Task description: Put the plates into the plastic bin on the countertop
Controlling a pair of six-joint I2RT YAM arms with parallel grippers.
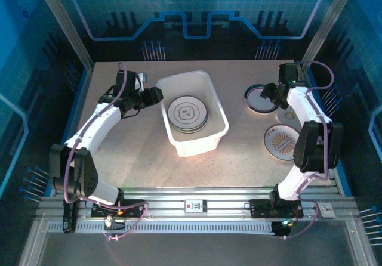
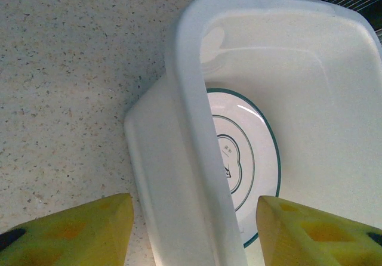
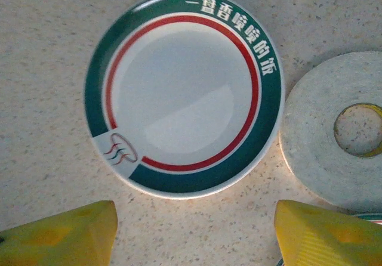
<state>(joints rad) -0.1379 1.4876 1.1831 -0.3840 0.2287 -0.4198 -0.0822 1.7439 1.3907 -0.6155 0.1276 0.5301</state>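
You are looking at a job partly done: a stack of plates (image 1: 187,114) is already lying in the plastic bin (image 1: 200,144) at the middle of the counter (image 1: 137,155). Two are waiting along the right edge: the green-rimmed lettered plate (image 3: 184,92) toward the far right corner, and the orange-patterned plate (image 1: 282,142) nearer you. Your right gripper (image 3: 195,205) is hovering spread and empty beside the green-rimmed one. Your left gripper (image 2: 194,199) is standing spread astride the bin's left wall, pinching nothing.

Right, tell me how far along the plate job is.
Done: a stack of plates sits in the bin. In hand: nothing is gripped. The right gripper hovers open over the green-rimmed plate, and the left gripper, also open, straddles the bin's wall. Left: that plate and the orange-patterned plate, both on the countertop.
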